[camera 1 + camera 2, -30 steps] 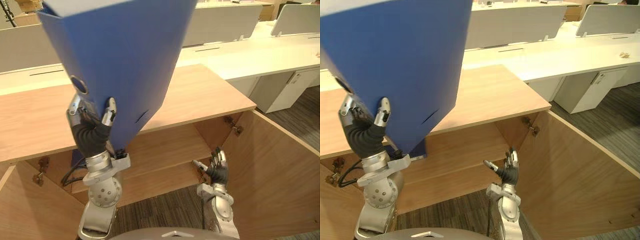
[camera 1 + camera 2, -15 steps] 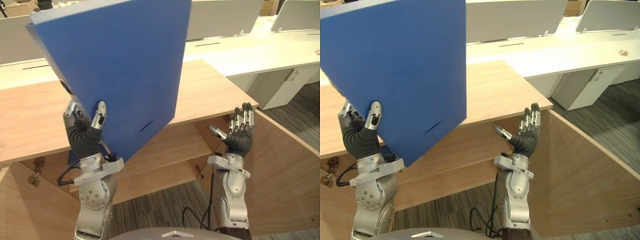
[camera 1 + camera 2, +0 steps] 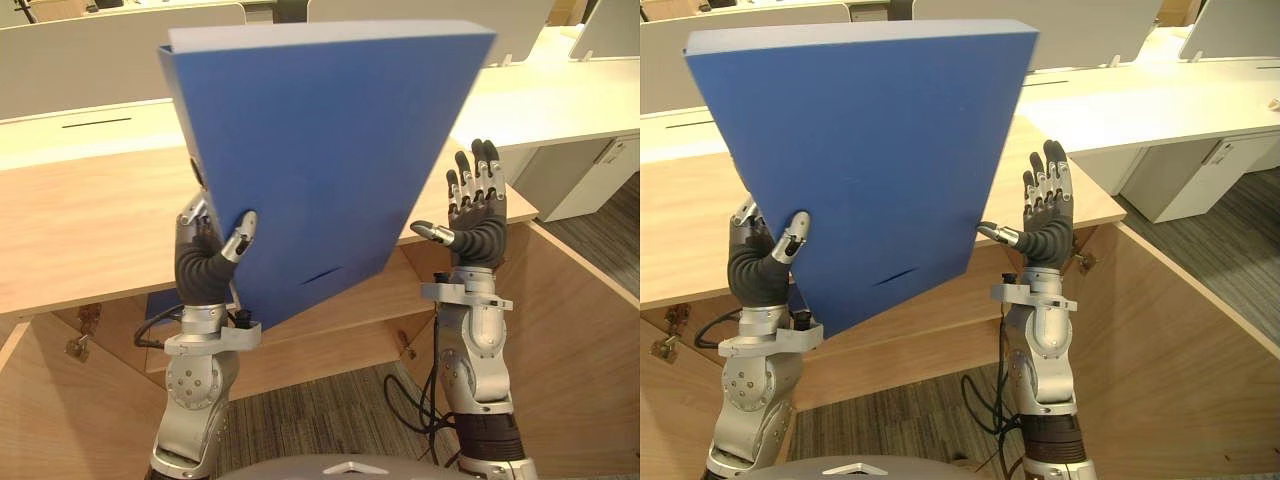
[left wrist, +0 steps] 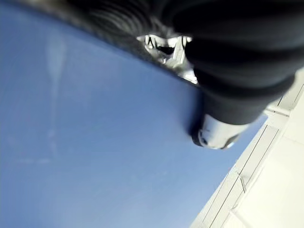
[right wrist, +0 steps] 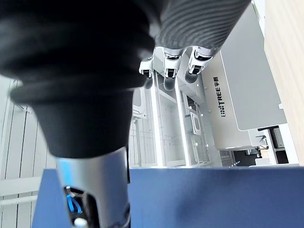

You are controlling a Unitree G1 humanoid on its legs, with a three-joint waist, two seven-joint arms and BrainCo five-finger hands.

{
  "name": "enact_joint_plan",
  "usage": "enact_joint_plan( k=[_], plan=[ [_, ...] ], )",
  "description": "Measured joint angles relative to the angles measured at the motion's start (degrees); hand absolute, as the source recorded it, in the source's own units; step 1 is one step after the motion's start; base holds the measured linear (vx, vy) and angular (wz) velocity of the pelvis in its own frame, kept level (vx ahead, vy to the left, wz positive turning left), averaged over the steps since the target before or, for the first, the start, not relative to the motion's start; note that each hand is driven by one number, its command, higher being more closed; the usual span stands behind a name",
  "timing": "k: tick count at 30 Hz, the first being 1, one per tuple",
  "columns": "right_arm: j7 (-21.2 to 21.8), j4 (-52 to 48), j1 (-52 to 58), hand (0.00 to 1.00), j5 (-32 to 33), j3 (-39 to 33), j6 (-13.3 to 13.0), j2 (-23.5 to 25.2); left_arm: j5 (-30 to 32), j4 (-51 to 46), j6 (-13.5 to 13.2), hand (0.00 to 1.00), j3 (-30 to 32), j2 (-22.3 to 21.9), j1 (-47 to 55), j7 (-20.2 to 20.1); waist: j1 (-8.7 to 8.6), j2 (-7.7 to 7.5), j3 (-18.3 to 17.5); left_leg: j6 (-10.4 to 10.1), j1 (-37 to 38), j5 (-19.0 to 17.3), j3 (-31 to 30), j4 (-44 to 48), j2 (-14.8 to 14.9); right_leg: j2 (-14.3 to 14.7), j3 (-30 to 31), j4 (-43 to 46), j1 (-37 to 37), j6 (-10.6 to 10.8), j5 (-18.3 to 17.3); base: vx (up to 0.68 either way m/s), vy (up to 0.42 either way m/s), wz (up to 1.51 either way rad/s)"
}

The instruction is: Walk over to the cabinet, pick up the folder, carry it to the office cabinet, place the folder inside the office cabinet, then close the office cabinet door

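Gripping the blue folder (image 3: 320, 170) by its lower left corner, the left hand (image 3: 205, 268) holds it raised and tilted above the near edge of the wooden office cabinet (image 3: 80, 230), with the thumb laid on the near cover and the fingers curled round behind. The head views give the whole arrangement: the folder is broad side towards the robot, its narrow lower corner hangs in front of the cabinet's open inside, and the cabinet's right-hand door (image 3: 570, 340) is swung wide towards the near right over dark carpet (image 3: 320, 420). White desks (image 3: 560, 100) and grey dividers (image 3: 90, 60) stand beyond. The left wrist view adds the close detail: the thumb (image 4: 216, 133) is pressed flat on the blue cover. To the right of the folder, the right hand (image 3: 478, 225) is lifted palm inward and released, with its fingers straight up and the thumb reaching left towards the folder's right edge. The head views do not settle whether the tip touches it. The right wrist view shows those fingers (image 5: 166, 61) spread straight, and the folder's blue face beside the thumb.
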Motion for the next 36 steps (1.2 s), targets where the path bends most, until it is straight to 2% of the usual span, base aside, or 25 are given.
enact_joint_plan(
  k=[7, 11, 15, 16, 19, 24, 27, 31, 32, 36],
  plan=[
    [4.8, 3.96, -1.89, 0.0, 4.08, 0.3, 0.35, -3.86, -1.69, 1.61, -0.36, 1.0, -0.96, 1.71, -1.75, -3.72, 0.29, 0.0, 0.0, -0.01, -0.07, 0.18, -0.05, -0.02, 0.0, 0.0, -0.04, 0.01, -0.08, -0.01, 0.0, -0.02, -0.025, 0.0],
    [7.85, 4.58, -2.14, 0.0, 5.83, 2.52, 1.56, -6.91, -2.23, 2.02, -0.36, 1.0, -1.03, 2.55, -2.12, -4.4, 0.15, -0.01, 0.0, -0.01, -0.16, 0.22, -0.07, -0.02, -0.01, 0.0, -0.04, 0.0, -0.15, -0.02, 0.02, -0.01, -0.008, 0.0],
    [12.85, 6.08, -2.56, 0.0, 8.04, 6.37, 3.27, -13.33, -2.31, 2.13, -0.36, 1.0, -1.04, 4.66, -2.75, -5.4, 0.24, -0.04, -0.01, 0.0, -0.29, 0.3, -0.18, -0.02, -0.01, 0.0, -0.14, -0.03, -0.18, -0.03, 0.03, -0.02, -0.026, 0.01],
    [14.72, 7.09, -3.03, 1.0, 8.99, 7.64, 4.32, -15.82, -2.05, 2.3, -0.36, 1.0, -1.0, 5.65, -2.88, -5.4, 0.18, -0.04, -0.01, 0.0, -0.31, 0.33, -0.17, -0.02, -0.01, 0.0, -0.13, -0.03, -0.19, -0.02, 0.05, -0.03, -0.03, 0.01],
    [17.36, 7.52, -3.02, 1.0, 9.71, 9.54, 6.0, -20.0, -1.94, 2.8, -0.36, 1.0, -0.97, 6.88, -2.96, -5.41, 0.24, -0.11, -0.01, -0.01, -0.54, 0.5, -0.27, -0.02, 0.0, 0.0, -0.2, -0.03, -0.37, -0.06, 0.12, -0.03, -0.033, 0.01],
    [18.51, 9.39, -3.13, 1.0, 10.1, 11.34, 6.6, -21.13, -0.9, 4.54, -0.37, 1.0, -0.86, 7.74, -4.12, -5.25, 0.25, -0.26, -0.11, 0.1, -1.17, 0.88, -0.24, -0.02, 0.0, 0.01, -0.15, 0.01, -0.99, -0.06, 0.51, -0.03, -0.018, 0.0],
    [18.29, 9.39, -3.11, 1.0, 10.07, 10.73, 6.61, -18.46, -0.3, 4.54, -0.45, 1.0, -0.2, 7.71, -4.6, -5.03, 0.25, -0.31, -0.16, 0.09, -1.15, 1.07, -0.25, -0.04, 0.0, 0.02, -0.14, 0.05, -1.0, -0.1, 0.61, -0.05, -0.032, 0.0],
    [16.8, 9.31, -3.02, 1.0, 9.96, 9.27, 6.2, -10.28, -0.23, 4.55, -0.57, 1.0, 1.68, 6.13, -4.61, -4.68, 0.39, -0.31, -0.17, 0.15, -1.16, 1.33, -0.25, -0.35, 0.0, 0.02, -0.22, 0.03, -1.08, -0.18, 0.7, -0.05, -0.028, 0.01],
    [16.47, 9.26, -3.02, 1.0, 9.74, 9.11, 5.79, -8.69, -0.24, 4.54, -0.57, 0.0, 1.92, 5.69, -4.61, -4.36, 0.43, -0.33, -0.19, 0.14, -1.15, 1.42, -0.35, -0.35, 0.0, 0.01, -0.32, -0.01, -1.11, -0.17, 0.75, -0.04, -0.023, 0.03],
    [15.92, 9.21, -2.89, 1.0, 8.9, 8.87, 5.35, -5.07, -0.18, 4.55, -0.84, 0.0, 3.13, 4.28, -4.58, -3.43, 0.41, -0.38, -0.23, 0.15, -1.27, 1.7, -1.06, -0.35, 0.0, -0.03, -1.04, -0.07, -1.0, -0.18, 0.75, -0.03, -0.028, 0.09]
  ],
)
